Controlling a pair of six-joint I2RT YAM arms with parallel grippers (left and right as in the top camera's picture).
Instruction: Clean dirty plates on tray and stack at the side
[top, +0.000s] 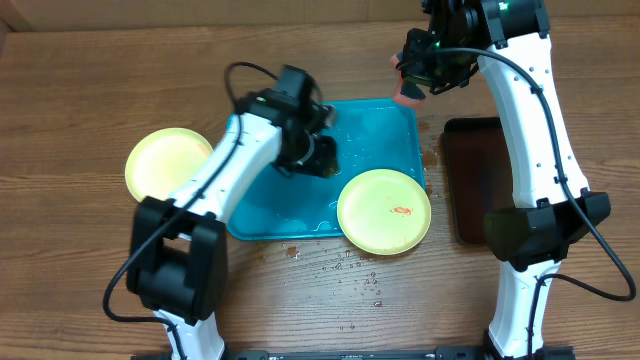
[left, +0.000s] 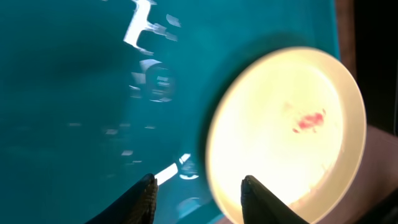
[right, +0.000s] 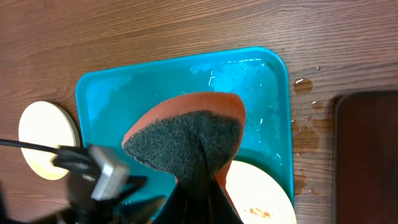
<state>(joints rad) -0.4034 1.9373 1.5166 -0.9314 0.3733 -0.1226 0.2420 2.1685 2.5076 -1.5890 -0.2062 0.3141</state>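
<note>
The wet turquoise tray (top: 370, 125) lies mid-table. A pale yellow-green plate with a red smear (top: 384, 211) rests on its front right corner, overhanging the rim. A second yellow-green plate (top: 165, 165) lies on the table to the left of the tray. The light blue plate is out of view. My left gripper (top: 322, 155) is open and empty, low over the tray (left: 62, 93), just beside the smeared plate (left: 286, 130). My right gripper (right: 202, 199) is shut on an orange sponge with a dark scouring face (right: 186, 137), held high over the tray's back right corner (top: 408, 92).
A narrow dark brown tray (top: 470, 180) lies right of the turquoise tray. Water drops are scattered on the wood in front of the tray (top: 350, 270) and by its right rim (right: 305, 130).
</note>
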